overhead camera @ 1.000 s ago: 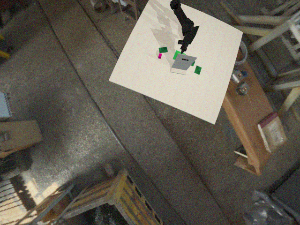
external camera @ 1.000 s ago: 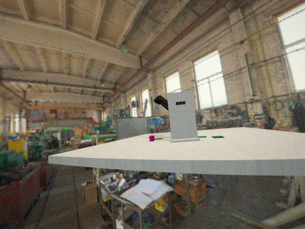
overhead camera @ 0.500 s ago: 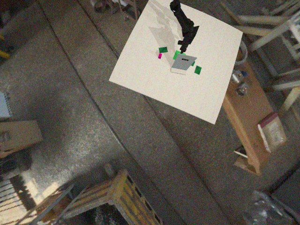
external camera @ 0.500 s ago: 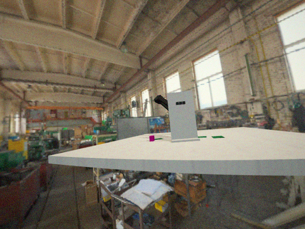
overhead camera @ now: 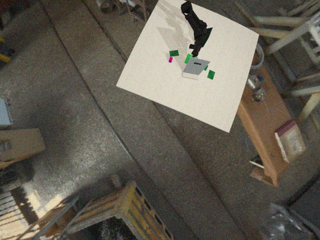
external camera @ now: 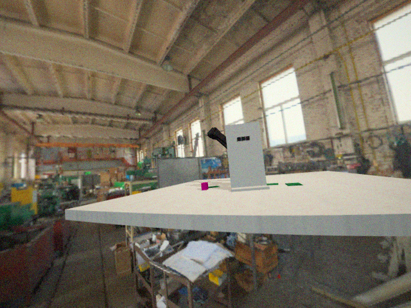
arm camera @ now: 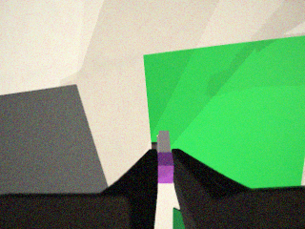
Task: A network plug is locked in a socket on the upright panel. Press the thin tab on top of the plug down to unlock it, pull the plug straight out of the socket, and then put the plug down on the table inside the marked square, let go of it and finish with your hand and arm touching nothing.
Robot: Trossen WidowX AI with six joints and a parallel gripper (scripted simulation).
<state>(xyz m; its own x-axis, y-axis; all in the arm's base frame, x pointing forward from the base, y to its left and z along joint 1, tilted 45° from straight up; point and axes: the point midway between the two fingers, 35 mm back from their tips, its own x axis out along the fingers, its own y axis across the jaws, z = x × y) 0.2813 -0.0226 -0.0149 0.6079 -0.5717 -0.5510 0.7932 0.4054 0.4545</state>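
My gripper (arm camera: 163, 156) (overhead camera: 195, 54) is shut on the plug. The plug (arm camera: 165, 168) is a small purple block with a grey piece at its far end, out of the socket and above the table. Below it in the wrist view, the bright green marked square (arm camera: 229, 114) (overhead camera: 188, 58) fills the right side; the plug overlaps its near left corner there. The grey upright panel (overhead camera: 193, 68) (external camera: 245, 162) (arm camera: 43, 143) stands beside it, with three dark openings in a row near its top. In the exterior view the panel hides the gripper and plug. The tab cannot be made out clearly.
A magenta block (overhead camera: 170, 59) (external camera: 204, 186) stands on the white table (overhead camera: 165, 85) (external camera: 166, 202) near a dark green patch (overhead camera: 173, 53). Another dark green patch (overhead camera: 211, 74) (external camera: 294, 183) lies on the panel's other side, and part of one (arm camera: 177, 218) shows below the fingers.
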